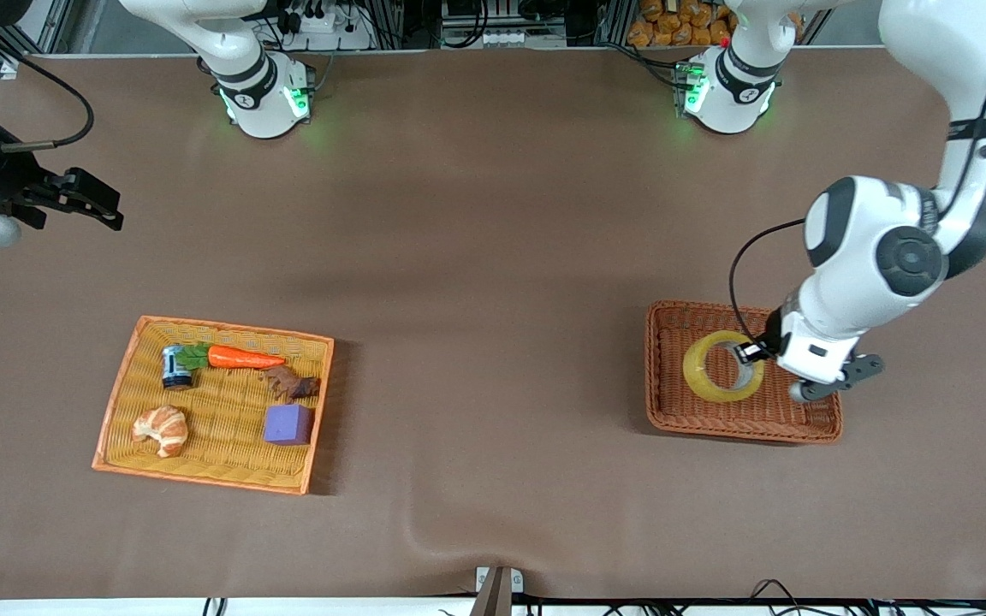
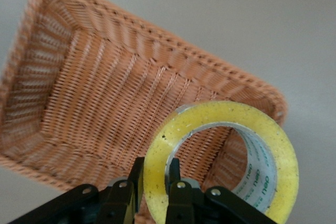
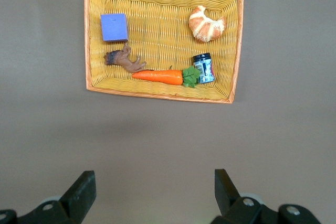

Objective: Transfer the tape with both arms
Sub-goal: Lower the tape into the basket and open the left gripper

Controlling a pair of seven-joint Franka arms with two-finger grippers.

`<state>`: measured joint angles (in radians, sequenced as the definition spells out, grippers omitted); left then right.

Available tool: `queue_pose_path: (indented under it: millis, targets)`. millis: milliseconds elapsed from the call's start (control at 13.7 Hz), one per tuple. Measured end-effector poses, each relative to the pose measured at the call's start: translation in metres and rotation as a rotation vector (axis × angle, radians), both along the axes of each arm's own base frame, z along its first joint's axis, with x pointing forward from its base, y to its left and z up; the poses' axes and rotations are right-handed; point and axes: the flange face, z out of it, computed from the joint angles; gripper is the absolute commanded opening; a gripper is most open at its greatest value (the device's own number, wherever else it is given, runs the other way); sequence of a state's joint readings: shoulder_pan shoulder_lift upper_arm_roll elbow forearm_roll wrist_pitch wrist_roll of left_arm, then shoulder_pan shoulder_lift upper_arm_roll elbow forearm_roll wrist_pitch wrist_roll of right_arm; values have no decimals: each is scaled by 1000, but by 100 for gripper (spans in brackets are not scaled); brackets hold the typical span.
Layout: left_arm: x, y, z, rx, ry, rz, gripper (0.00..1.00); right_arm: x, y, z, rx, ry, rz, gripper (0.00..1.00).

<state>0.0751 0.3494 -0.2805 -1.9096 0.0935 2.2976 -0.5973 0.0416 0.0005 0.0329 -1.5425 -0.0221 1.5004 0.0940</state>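
Note:
The tape [image 1: 698, 378] is a yellowish translucent ring with a grey core. It is tilted, low over the brown wicker basket [image 1: 650, 368] toward the left arm's end of the table. My left gripper [image 1: 752, 352] is shut on the ring's wall, one finger inside the hole and one outside. The left wrist view shows the tape [image 2: 220, 115] clamped in the left gripper [image 2: 155, 170] over the basket's floor [image 2: 105, 87]. My right gripper [image 1: 104, 207] is open and empty, waiting over bare table at the right arm's end; it also shows in the right wrist view [image 3: 152, 184].
An orange-rimmed yellow basket [image 1: 228, 330] toward the right arm's end holds a carrot [image 1: 240, 358], a croissant [image 1: 163, 429], a purple cube [image 1: 288, 424], a small can [image 1: 175, 366] and a brown toy [image 1: 291, 383]. Brown tabletop lies between the two baskets.

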Motion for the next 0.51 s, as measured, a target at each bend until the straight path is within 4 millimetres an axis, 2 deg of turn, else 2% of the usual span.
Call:
queue_pose_path:
  millis: [146, 219, 292, 365, 438, 511]
  targets:
    - [-16, 10, -33, 19, -11, -16, 1, 1, 0, -2, 0, 5, 0, 100]
    - [-19, 19, -42, 26, -26, -16, 8, 1, 0, -3, -1, 9, 0, 100]
    - [-21, 29, -50, 32, -37, -16, 25, 1, 0, -5, -1, 14, 1, 100]
    - [-22, 37, -56, 36, -41, -16, 64, 2, 1, -7, -1, 21, 2, 100]
    - [-21, 44, -60, 40, -42, -14, 100, 2, 2, -10, -2, 28, 3, 100]
    - [-20, 49, -60, 43, -47, -19, 100, 3, 2, -13, -2, 33, 4, 100]
